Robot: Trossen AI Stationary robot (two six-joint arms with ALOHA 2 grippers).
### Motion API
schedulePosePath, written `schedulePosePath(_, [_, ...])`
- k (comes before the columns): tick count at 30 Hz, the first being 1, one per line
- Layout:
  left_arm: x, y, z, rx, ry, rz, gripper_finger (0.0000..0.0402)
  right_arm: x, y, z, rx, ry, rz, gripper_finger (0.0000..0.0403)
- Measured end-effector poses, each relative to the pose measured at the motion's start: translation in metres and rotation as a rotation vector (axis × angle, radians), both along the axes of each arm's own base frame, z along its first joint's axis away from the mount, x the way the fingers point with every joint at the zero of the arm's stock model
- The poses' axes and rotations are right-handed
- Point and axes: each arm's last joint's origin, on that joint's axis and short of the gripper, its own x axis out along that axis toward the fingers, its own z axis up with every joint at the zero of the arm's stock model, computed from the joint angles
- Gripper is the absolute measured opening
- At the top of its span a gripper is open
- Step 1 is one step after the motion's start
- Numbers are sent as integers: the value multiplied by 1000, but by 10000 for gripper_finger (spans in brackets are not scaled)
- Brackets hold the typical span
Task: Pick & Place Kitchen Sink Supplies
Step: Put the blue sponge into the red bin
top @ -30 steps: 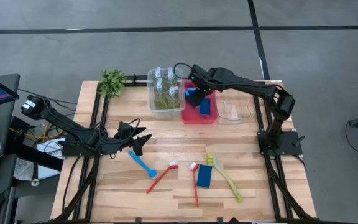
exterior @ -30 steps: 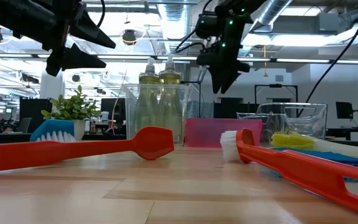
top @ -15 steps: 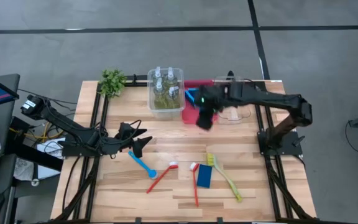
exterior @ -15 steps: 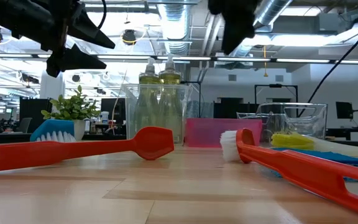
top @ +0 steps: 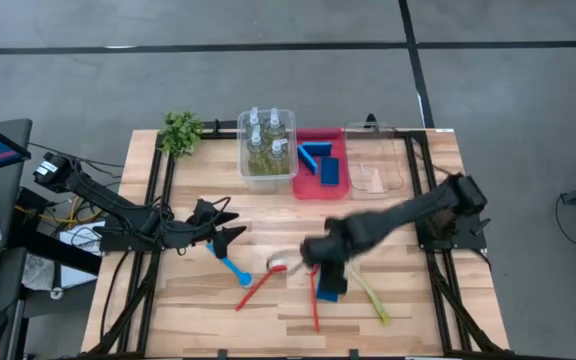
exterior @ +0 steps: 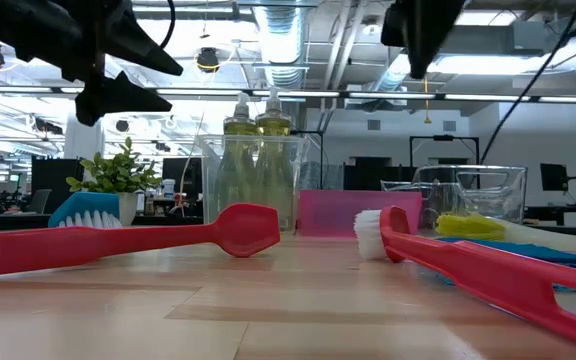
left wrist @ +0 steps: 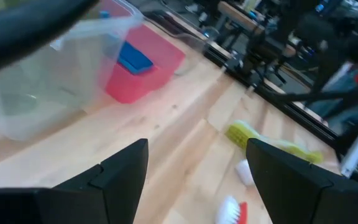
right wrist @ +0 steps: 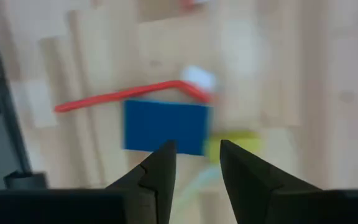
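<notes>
Over the front middle of the table [top: 198, 300], right gripper [top: 320, 262] hangs above the loose blue sponge [top: 330, 284]; wrist view shows that sponge [right wrist: 165, 127] just past its fingertips, fingers part-open, nothing between them. Red brush [top: 314, 295] lies beside the sponge, a second red brush [top: 258, 284] angles off toward the left, yellow-green brush [top: 366, 285] sits on the sponge's other side. Blue brush [top: 228, 265] lies just in front of the left gripper [top: 230, 225], which is spread wide and empty, near the table's left edge. At the back, bottles [top: 265, 143] stand in the clear bin [top: 245, 172]; three blue sponges [top: 320, 162] lie in the red bin [top: 308, 189]. Another clear bin [top: 400, 175] sits right of it. Plant [top: 181, 131] at the back left corner.
</notes>
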Motion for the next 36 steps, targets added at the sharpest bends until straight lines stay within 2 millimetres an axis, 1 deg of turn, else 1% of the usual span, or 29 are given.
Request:
schedulePosePath(3, [0, -1, 0, -21, 5, -35, 273, 6, 31, -16, 17, 6, 32, 118])
schedulePosePath(6, [0, -2, -1, -37, 10, -69, 273, 12, 55, -32, 34, 13, 42, 118])
schedulePosePath(11, [1, -4, -1, -60, 20, -123, 273, 23, 79, -64, 27, 69, 8, 118])
schedulePosePath(14, [1, -5, -1, -69, 23, -143, 273, 28, 85, -82, 13, 116, -24, 118])
schedulePosePath(20, [0, -7, -1, -96, 21, -158, 273, 36, 90, -112, -47, 186, -56, 118])
schedulePosePath(24, [-1, -10, -1, -96, 22, -175, 273, 40, 92, -128, -84, 206, -43, 118])
schedulePosePath(31, [-4, -15, -1, -95, 23, -203, 273, 48, 98, -164, -142, 270, -29, 117])
schedulePosePath(33, [-4, -16, -1, -95, 23, -210, 273, 49, 100, -175, -127, 301, -25, 106])
schedulePosePath(36, [-5, -17, -1, -95, 24, -217, 273, 50, 102, -186, -90, 343, -16, 67])
